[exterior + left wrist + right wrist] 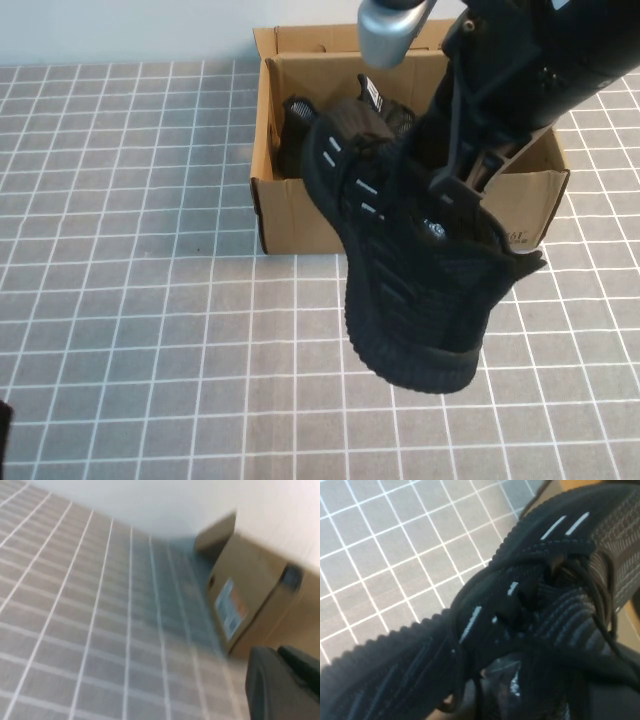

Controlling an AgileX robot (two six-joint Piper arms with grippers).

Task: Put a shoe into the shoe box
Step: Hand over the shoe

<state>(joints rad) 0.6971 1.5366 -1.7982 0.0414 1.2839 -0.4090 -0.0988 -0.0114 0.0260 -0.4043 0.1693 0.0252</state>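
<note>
My right gripper (455, 185) is shut on the shoe (410, 270), a black knit sneaker with short white dashes. It holds the shoe in the air, over the front wall of the shoe box (300, 215), with the sole end hanging toward me. In the right wrist view the shoe (520, 605) fills the picture, with its laces and dashes close up, and it hides the gripper. The open brown cardboard shoe box also shows in the left wrist view (250, 590), with a blue and orange label. My left gripper (282, 685) is in the air at the table's near left, apart from the box.
A second black sneaker (297, 130) lies inside the box at its left side. The box's lid flap (300, 40) stands up at the back. The grey tiled table surface (130, 300) spreads to the left and front of the box.
</note>
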